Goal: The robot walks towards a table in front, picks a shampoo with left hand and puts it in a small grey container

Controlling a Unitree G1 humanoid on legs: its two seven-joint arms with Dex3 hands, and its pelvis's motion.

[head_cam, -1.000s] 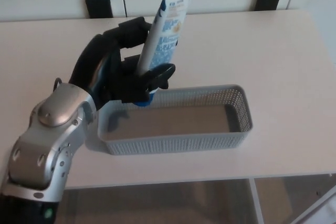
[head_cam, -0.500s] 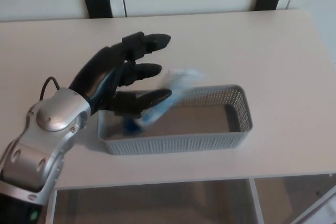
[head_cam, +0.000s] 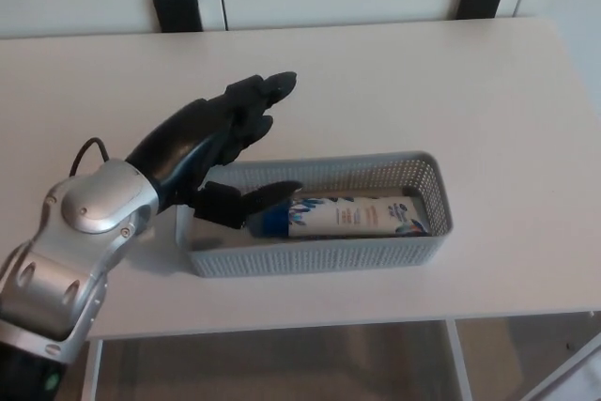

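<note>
Shampoo (head_cam: 352,216) lying flat in the grey basket (head_cam: 319,255).
Left hand (head_cam: 221,143) hovers over its left end, fingers (head_cam: 274,87) spread and empty; only pulling away looks left to do.

My left hand (head_cam: 221,143) hangs open over the left end of the bin (head_cam: 319,253), and its thumb reaches in above the cap of the shampoo (head_cam: 352,216). The shampoo lies flat along the bin and takes up most of its length, but only part of its width, so much of the floor stays free beside the tube. The table (head_cam: 423,82) gives wide passage behind and to the right of the bin, and two black blocks (head_cam: 177,11) stand well apart at the far edge.
</note>
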